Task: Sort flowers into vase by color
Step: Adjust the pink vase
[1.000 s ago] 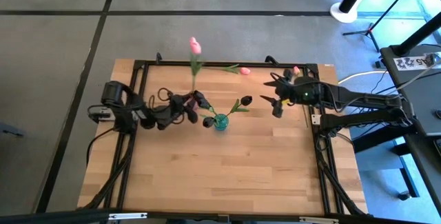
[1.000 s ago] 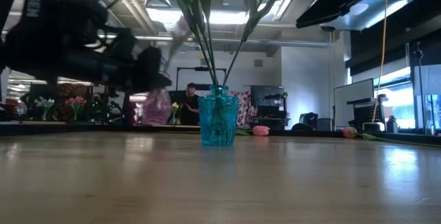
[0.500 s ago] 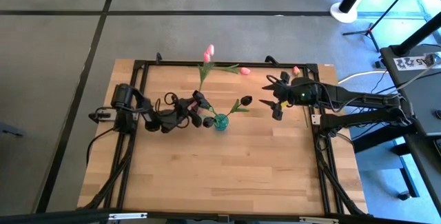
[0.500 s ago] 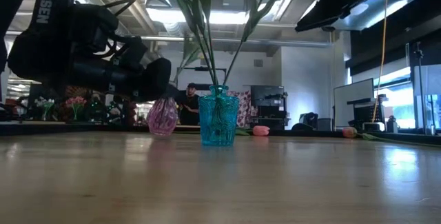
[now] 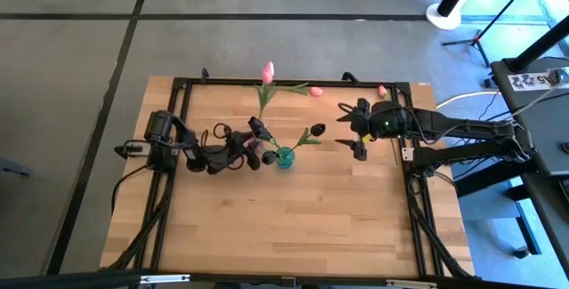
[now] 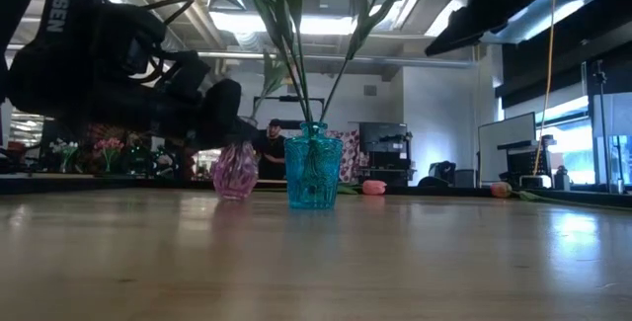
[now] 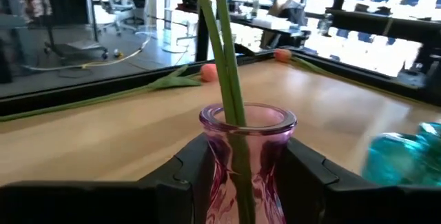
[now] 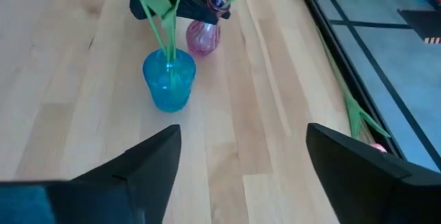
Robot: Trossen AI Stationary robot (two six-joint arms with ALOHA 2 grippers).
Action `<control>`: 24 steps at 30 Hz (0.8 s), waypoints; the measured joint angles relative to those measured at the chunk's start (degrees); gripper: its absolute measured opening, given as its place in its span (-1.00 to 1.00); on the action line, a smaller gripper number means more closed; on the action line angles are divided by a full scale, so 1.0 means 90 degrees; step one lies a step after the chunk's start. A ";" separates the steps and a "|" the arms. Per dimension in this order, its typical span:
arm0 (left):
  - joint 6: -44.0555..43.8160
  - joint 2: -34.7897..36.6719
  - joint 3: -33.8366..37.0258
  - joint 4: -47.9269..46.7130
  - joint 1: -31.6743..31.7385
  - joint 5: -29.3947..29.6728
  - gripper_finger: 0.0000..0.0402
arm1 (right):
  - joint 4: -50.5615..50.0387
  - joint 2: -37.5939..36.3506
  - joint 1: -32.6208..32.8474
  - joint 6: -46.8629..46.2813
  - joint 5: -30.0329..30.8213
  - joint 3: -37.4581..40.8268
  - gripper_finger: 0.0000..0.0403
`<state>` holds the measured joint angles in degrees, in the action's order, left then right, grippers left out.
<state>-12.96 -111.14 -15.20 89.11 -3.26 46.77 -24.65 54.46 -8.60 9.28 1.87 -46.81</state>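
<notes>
Left jaws (image 7: pixel 241 182) clamp pink vase (image 7: pixel 247 151) beside blue vase (image 5: pixel 284 157); right jaws (image 8: pixel 241 176) spread, empty.

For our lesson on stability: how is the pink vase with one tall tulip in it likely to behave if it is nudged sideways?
The pink vase looks small and bulbous with a narrow neck, and it carries a tall tulip, so it is probably top-heavy and apt to tip. It looks like glass, so likely smooth and fragile. The left end effector brackets it, which should steady it.
</notes>
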 joint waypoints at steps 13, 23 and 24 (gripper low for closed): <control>0.0339 -0.0445 -0.0203 0.0094 -0.0390 0.0002 -0.36 | -0.0103 -0.0002 0.0000 -0.0015 -0.0116 0.0000 0.67; 0.0300 -0.0455 0.0062 0.0089 -0.0498 -0.0210 -0.14 | -0.0103 -0.0002 -0.0005 -0.0346 -0.0117 0.0000 0.67; 0.0297 -0.0429 0.0090 0.0087 -0.0499 -0.0210 -0.11 | -0.0103 -0.0002 -0.0005 -0.0392 -0.0117 0.0000 0.67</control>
<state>-10.28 -115.00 -14.39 89.89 -7.75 44.88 -25.58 54.43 -8.64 5.76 0.82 -46.81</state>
